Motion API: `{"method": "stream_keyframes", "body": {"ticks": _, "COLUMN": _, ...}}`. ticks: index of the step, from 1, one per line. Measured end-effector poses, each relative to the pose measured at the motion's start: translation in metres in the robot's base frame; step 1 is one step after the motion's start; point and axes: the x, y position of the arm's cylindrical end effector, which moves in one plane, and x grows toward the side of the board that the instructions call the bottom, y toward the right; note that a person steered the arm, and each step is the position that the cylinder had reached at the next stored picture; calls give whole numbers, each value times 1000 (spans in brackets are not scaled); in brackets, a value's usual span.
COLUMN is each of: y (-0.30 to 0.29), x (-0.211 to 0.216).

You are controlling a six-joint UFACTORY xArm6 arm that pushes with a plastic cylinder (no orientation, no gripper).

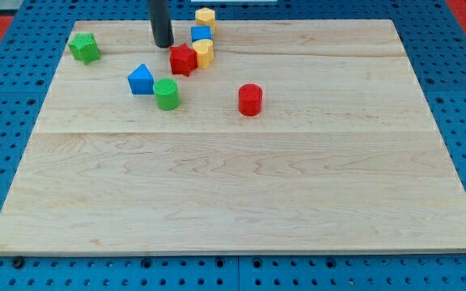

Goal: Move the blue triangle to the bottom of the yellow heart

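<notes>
**Blue triangle not yet under the yellow heart**

From the view's left on the bench [233, 186]: a green star [84, 48], then the blue triangle [141, 80], touching a green cylinder [167, 94]. My tip [163, 44] stands beyond the triangle, apart from it; this tool is a plain rod, with nothing to open or close. Next come a red star [183, 60], the yellow heart [204, 52] and a red cylinder [250, 99]. I judge the push is still to do: the triangle must go right, below the heart.

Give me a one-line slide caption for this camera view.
My tip rests beyond the blue triangle and left of the yellow heart on the wooden board.
</notes>
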Motion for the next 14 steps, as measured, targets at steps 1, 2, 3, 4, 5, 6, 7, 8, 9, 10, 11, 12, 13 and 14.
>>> {"method": "stream_keyframes", "body": {"ticks": 1, "y": 29, "x": 35}}
{"method": "stream_keyframes", "body": {"ticks": 2, "y": 66, "x": 76}}
{"method": "stream_keyframes", "body": {"ticks": 3, "y": 92, "x": 123}}
{"method": "stream_keyframes", "body": {"ticks": 4, "y": 32, "x": 177}}
{"method": "stream_keyframes", "body": {"ticks": 5, "y": -82, "x": 223}}
{"method": "stream_keyframes", "body": {"ticks": 6, "y": -114, "x": 148}}
{"method": "stream_keyframes", "body": {"ticks": 7, "y": -104, "x": 79}}
{"method": "stream_keyframes", "body": {"ticks": 8, "y": -70, "x": 67}}
{"method": "stream_keyframes", "body": {"ticks": 9, "y": -60, "x": 101}}
{"method": "stream_keyframes", "body": {"ticks": 10, "y": -32, "x": 94}}
{"method": "stream_keyframes", "body": {"ticks": 11, "y": -1, "x": 72}}
{"method": "stream_keyframes", "body": {"ticks": 12, "y": 29, "x": 69}}
{"method": "stream_keyframes", "body": {"ticks": 13, "y": 23, "x": 69}}
{"method": "stream_keyframes", "body": {"ticks": 14, "y": 4, "x": 65}}
